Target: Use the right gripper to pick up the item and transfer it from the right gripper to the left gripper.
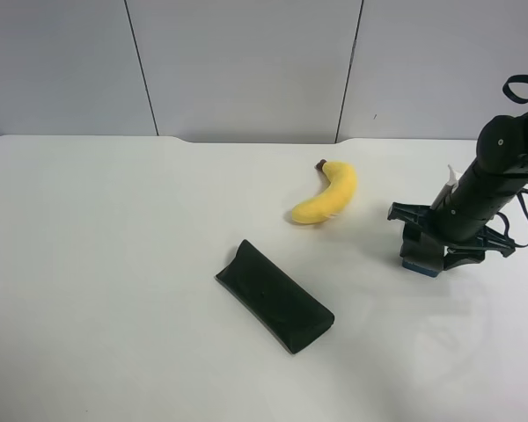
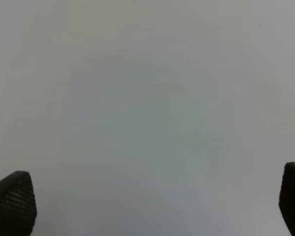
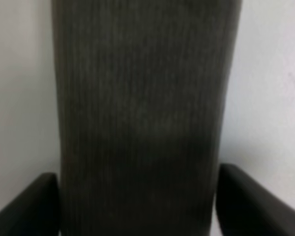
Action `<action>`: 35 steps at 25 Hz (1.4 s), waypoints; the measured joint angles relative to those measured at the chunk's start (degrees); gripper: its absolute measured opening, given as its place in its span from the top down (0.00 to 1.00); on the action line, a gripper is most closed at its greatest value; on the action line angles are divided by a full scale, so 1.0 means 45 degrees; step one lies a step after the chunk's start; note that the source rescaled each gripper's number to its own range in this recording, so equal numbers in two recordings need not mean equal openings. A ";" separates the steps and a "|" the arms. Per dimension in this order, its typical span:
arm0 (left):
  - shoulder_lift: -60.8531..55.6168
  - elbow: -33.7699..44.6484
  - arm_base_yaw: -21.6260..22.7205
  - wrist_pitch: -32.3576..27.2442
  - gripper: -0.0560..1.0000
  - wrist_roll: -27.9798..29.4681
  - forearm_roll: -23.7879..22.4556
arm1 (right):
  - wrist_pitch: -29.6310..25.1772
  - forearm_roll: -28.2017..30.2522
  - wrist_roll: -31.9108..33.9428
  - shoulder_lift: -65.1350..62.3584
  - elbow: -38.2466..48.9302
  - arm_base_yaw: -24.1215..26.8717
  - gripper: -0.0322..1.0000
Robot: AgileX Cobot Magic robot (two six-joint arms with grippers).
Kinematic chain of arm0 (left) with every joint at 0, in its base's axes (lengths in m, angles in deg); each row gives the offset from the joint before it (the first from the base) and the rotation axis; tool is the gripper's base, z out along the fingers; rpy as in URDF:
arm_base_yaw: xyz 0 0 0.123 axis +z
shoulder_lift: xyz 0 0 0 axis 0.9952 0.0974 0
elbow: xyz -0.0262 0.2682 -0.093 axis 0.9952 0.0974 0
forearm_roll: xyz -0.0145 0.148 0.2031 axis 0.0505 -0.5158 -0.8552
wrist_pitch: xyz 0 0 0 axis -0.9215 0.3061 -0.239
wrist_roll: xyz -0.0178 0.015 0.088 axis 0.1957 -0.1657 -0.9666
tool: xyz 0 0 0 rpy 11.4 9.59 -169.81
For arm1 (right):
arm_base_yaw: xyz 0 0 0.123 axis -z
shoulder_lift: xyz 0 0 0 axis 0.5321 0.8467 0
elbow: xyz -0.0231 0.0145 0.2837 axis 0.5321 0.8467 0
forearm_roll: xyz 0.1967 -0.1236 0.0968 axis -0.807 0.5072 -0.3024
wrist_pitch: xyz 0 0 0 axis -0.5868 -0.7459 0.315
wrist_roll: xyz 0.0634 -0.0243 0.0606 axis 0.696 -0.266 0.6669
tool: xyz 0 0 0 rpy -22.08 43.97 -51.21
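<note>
The eraser (image 1: 420, 266) stands on the white table (image 1: 114, 264) at the exterior high view's right, with its blue base showing under the gripper. In the right wrist view its grey felt top (image 3: 142, 98) fills the middle. My right gripper (image 1: 425, 251) is down over it, and its two black fingers (image 3: 34, 206) press against the eraser's two sides (image 3: 137, 204). The eraser appears to rest on the table. My left gripper (image 2: 147, 201) is open and empty over bare white table, and it is out of the exterior high view.
A yellow plush banana (image 1: 326, 193) lies left of the right arm, towards the back. A long dark-green pouch (image 1: 274, 295) lies slantwise in the middle, nearer the front. A grey panelled wall (image 1: 246, 61) stands behind the table's far edge.
</note>
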 joint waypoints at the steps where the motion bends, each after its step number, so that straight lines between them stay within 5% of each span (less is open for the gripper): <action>1: 0.0000 0.0000 0.0000 0.0000 0.00 0.0000 0.0000 | 0.0000 0.0000 0.0000 0.0000 0.0000 0.0000 0.95; 14: 0.0000 0.0000 0.0000 0.0000 0.00 0.0000 0.0000 | -0.0348 0.0000 -0.0086 -0.0309 0.0000 0.0000 0.97; 35: 0.0000 0.0000 0.0000 0.0000 0.00 0.0000 0.0000 | -0.3415 0.0000 -0.3657 -0.4521 0.0000 -0.0364 0.97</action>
